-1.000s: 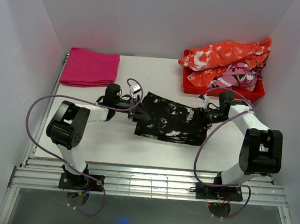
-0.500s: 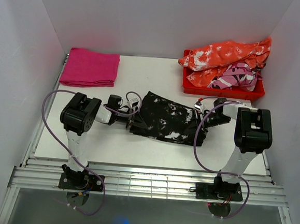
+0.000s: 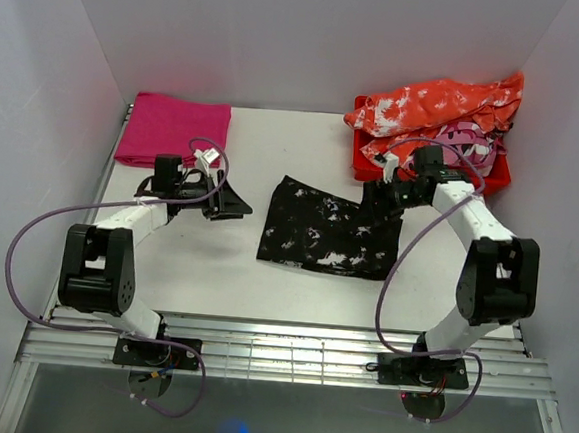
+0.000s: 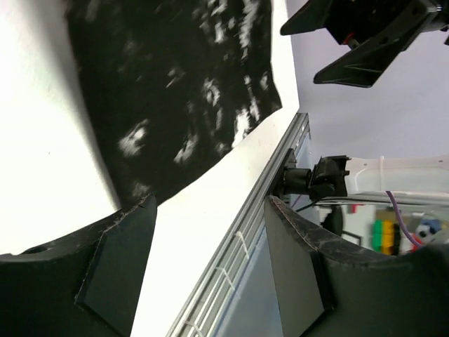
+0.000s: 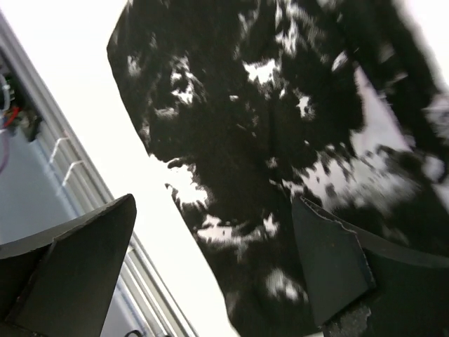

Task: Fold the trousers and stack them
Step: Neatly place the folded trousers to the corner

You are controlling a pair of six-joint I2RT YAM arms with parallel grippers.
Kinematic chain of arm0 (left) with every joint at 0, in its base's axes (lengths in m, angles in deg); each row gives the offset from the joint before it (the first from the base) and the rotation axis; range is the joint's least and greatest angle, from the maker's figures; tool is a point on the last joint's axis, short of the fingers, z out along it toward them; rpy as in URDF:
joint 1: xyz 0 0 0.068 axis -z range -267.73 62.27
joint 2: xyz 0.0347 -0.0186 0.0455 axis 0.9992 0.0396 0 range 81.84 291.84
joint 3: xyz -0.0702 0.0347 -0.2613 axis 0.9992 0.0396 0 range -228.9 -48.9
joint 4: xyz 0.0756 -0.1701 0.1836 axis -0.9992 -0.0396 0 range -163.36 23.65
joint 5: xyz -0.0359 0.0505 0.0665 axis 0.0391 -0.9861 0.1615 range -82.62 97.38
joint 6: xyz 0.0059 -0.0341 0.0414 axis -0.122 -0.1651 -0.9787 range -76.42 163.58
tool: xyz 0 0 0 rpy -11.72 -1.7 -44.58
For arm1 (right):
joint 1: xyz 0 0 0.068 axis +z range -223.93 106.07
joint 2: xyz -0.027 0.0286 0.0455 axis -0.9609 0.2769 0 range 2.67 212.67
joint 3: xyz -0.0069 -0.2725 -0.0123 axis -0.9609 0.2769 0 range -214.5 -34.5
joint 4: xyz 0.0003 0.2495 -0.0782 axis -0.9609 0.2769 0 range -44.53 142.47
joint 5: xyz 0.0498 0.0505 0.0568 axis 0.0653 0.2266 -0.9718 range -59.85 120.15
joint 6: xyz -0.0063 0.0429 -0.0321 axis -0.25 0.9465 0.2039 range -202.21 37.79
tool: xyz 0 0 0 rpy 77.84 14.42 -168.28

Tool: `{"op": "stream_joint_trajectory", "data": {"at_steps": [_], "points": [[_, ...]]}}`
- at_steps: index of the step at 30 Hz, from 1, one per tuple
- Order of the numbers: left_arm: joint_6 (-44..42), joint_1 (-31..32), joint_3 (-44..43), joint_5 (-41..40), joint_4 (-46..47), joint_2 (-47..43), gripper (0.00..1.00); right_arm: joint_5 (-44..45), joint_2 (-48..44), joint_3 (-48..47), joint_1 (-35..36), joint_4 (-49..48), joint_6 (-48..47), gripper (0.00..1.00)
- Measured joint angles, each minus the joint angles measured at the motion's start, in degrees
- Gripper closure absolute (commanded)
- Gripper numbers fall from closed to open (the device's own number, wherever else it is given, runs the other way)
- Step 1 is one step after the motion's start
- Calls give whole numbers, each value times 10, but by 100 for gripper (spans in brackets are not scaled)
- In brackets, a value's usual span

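Note:
The trousers, black with white splotches, lie folded into a flat rectangle in the middle of the table. They also show in the left wrist view and the right wrist view. My left gripper is open and empty, a short way left of the trousers, above bare table. My right gripper is open and empty, raised over the trousers' far right corner. In the left wrist view the right gripper shows beyond the cloth, jaws apart.
A folded magenta cloth lies at the back left. A red tray at the back right holds an orange-and-white garment and a pink patterned one. White walls enclose the table; a metal rail runs along its front.
Both grippers let go of the trousers and drew back, the left one leftward, the right one up and toward the tray. The trousers now lie flat and folded.

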Motion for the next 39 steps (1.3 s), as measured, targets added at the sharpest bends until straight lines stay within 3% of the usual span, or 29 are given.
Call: {"op": "stream_joint_trajectory", "data": {"at_steps": [5,8,9,13,17,24,31,34,35,36,39], "points": [[-20,13,-66,14,-5,-14,31,46,-128,1,-3,-13,1,3],[-1,50,-133,15,35,33,34,64,-161,8,-8,-32,2,17],[8,66,-156,14,54,56,35,67,-159,11,-12,-36,3,30],[50,121,-244,4,116,163,43,67,-96,11,-49,-48,16,55],[120,148,-297,-3,172,283,47,68,-12,13,-91,-65,36,58],[198,134,-322,6,223,426,48,74,91,20,-113,-103,52,62],[200,70,-346,-11,238,428,45,64,133,-13,-82,-150,89,59],[179,29,-332,-12,231,408,32,74,136,-37,-53,-166,104,51],[170,17,-319,-14,225,392,22,76,136,-46,-45,-169,109,48],[159,7,-303,-15,215,370,14,77,135,-55,-40,-171,110,33],[104,-1,-268,-42,154,284,2,88,122,-87,-34,-173,116,10]]}}
